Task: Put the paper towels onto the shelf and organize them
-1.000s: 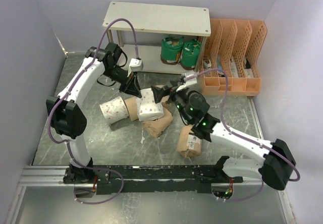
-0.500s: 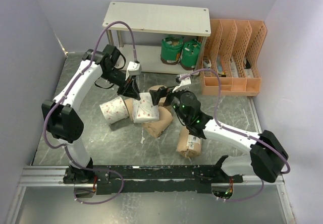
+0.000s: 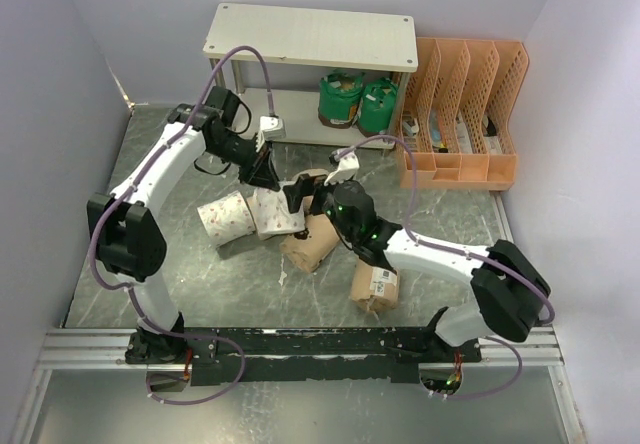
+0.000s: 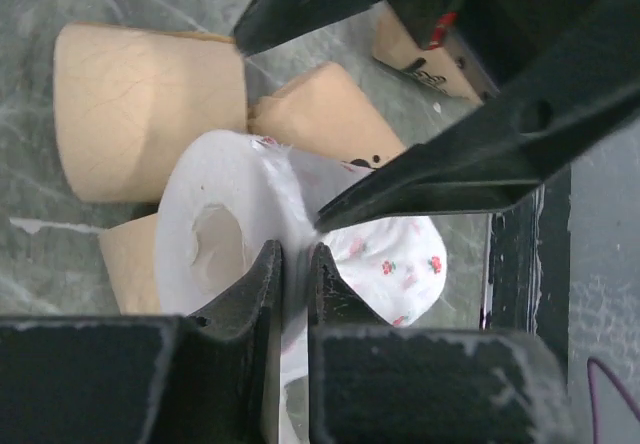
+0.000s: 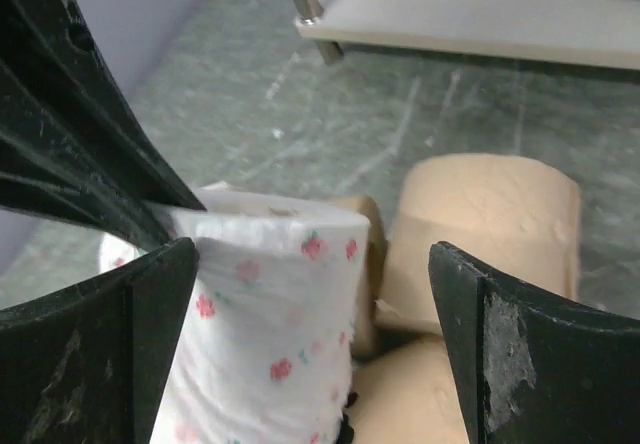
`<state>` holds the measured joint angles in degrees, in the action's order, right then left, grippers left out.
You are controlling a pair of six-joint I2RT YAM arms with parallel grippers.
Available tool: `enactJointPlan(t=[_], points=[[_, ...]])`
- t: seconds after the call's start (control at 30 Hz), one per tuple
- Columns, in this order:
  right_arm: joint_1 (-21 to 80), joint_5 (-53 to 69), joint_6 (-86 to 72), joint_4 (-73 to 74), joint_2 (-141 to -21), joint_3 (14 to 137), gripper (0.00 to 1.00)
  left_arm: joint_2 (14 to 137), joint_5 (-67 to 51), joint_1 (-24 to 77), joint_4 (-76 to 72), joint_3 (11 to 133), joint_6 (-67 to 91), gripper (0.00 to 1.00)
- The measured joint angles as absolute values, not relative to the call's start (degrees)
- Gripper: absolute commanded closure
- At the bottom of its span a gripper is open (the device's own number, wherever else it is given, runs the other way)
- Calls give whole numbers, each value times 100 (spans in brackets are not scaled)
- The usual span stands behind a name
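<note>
Looking down from above, finds the left gripper point(image 3: 268, 177) closed on the upper end of a patterned roll point(image 3: 280, 214), which is held up off the table point(image 3: 450, 234) well in front of the shelf point(image 3: 310, 36). Puts the right gripper point(image 3: 300, 196) at that roll's right side with its fingers spread; cannot say from this height whether they touch it. Shows a second patterned roll point(image 3: 225, 219) just left of the held one, a tan roll point(image 3: 312, 246) touching it at the near right, and another tan one just behind it. Sets a labelled roll point(image 3: 375, 286) farther off to its near right. Places two green rolls point(image 3: 358, 102) side by side on the shelf's lower board, far behind the patterned roll. Leaves the orange file organizer point(image 3: 460, 114) behind it and to the right.

Turning to the left wrist camera, catches the fingers point(image 4: 250, 294) almost together, pinching a fold of white wrapper at the patterned roll's rim, hollow core facing the lens. Shows the other gripper's black fingers slanting in above and right of the roll, one tip meeting its side. Frames tan cylinders lying just beyond it.

Switching to the right wrist camera, sees both fingers wide apart with the patterned roll between them, hard against the one on the picture's left. Shows a tan roll just beside it and the shelf's lower board well behind.
</note>
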<state>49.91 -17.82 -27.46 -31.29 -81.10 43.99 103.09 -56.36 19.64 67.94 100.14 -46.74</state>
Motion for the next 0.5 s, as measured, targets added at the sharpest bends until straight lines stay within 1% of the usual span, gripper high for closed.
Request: enactJointPlan(t=[0.1,0.2,0.27,0.33,0.4,0.5], points=[[5009,-1922,-2473,-2241,-8001,4751,0,10239,-5529,1931,6034,9662,-3929,93],[5118,-1911,-2110,-1358,-7583,5922,0,9963,-5439,1935,5315,9360,-3308,93],[5238,-1806,-1935,-1273,-7188,6836,0,9795,-5417,1940,5054,9303,-3074,93],[5330,-1675,-1885,-1391,-6770,7369,0,9677,-5415,1942,4893,9306,-2917,93],[5360,-1601,-1944,-1651,-6313,7487,0,9620,-5415,1944,4805,9306,-2801,93],[5332,-1623,-2283,-2217,-5929,6742,0,9609,-5408,1944,4713,9297,-2644,93]])
